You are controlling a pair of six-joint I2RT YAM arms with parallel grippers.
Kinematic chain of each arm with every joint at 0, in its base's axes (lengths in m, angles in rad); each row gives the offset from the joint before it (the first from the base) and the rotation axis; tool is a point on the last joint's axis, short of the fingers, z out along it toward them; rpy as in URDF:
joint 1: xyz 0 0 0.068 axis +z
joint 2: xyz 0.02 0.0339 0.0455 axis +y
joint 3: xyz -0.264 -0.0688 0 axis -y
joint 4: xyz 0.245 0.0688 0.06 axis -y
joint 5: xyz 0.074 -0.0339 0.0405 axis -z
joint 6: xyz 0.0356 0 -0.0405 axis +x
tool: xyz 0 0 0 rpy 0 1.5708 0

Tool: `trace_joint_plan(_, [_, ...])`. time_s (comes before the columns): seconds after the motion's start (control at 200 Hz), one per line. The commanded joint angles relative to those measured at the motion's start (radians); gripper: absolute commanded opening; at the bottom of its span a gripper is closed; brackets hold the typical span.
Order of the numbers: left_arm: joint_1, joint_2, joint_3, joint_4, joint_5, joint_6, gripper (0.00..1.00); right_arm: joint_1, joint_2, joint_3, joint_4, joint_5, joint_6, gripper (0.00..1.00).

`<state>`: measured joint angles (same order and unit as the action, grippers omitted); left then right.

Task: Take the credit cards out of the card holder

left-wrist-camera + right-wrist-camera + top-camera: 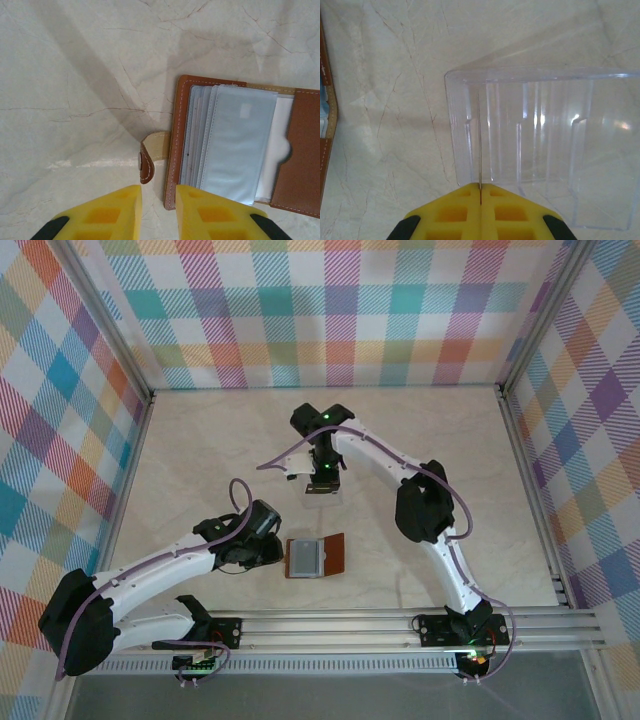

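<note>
Close to the table's near edge, left of its middle, the left gripper [158, 197] stands with jaws a little apart and nothing between them, just beside the snap tab [146, 162] of the card holder [300, 150]. The holder lies open and flat, clear sleeves up. Farther in, near the table's centre, the right gripper [480, 192] is pinched tight on a thin credit card [479, 140]. The card is edge-on, so I can't tell its colour. It hangs over a clear plastic box [555, 145].
</note>
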<state>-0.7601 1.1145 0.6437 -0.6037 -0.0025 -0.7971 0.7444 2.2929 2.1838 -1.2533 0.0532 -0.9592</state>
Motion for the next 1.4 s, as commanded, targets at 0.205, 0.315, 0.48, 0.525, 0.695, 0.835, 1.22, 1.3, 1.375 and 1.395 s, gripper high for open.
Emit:
trace_joint_plan(0.205, [0.009, -0.027, -0.018, -0.038, -0.023, -0.015, 0.25, -0.007, 0.047, 0.032, -0.057, -0.039, -0.011, 0.00])
trace_joint_plan(0.315, [0.011, -0.027, -0.016, -0.038, -0.023, -0.015, 0.25, -0.006, 0.060, 0.031, -0.065, -0.048, -0.006, 0.00])
trace_joint_plan(0.48, [0.011, -0.013, -0.016, -0.035, -0.016, -0.012, 0.25, -0.005, 0.080, 0.040, -0.067, -0.053, 0.002, 0.02])
trace_joint_plan(0.525, [0.010, -0.009, -0.018, -0.030, -0.011, -0.012, 0.25, -0.005, 0.085, 0.047, -0.069, -0.057, 0.002, 0.06])
trace_joint_plan(0.695, [0.010, 0.002, -0.018, -0.025, -0.004, -0.007, 0.25, -0.006, 0.094, 0.065, -0.056, -0.042, 0.009, 0.16])
trace_joint_plan(0.835, [0.011, 0.009, -0.019, -0.018, 0.002, -0.006, 0.25, -0.009, 0.084, 0.067, -0.043, -0.033, 0.009, 0.19])
trace_joint_plan(1.22, [0.012, 0.012, -0.015, -0.018, 0.003, -0.003, 0.25, -0.014, 0.054, 0.072, 0.020, 0.020, 0.004, 0.19])
trace_joint_plan(1.3, [0.012, 0.011, -0.014, -0.019, 0.002, -0.003, 0.25, -0.015, 0.049, 0.071, 0.038, 0.032, 0.007, 0.19])
trace_joint_plan(1.375, [0.012, 0.011, -0.013, -0.018, 0.004, -0.002, 0.25, -0.014, 0.045, 0.071, 0.056, 0.050, 0.009, 0.20])
trace_joint_plan(1.395, [0.012, 0.011, -0.013, -0.018, 0.004, -0.001, 0.25, -0.016, 0.044, 0.071, 0.059, 0.052, 0.009, 0.20])
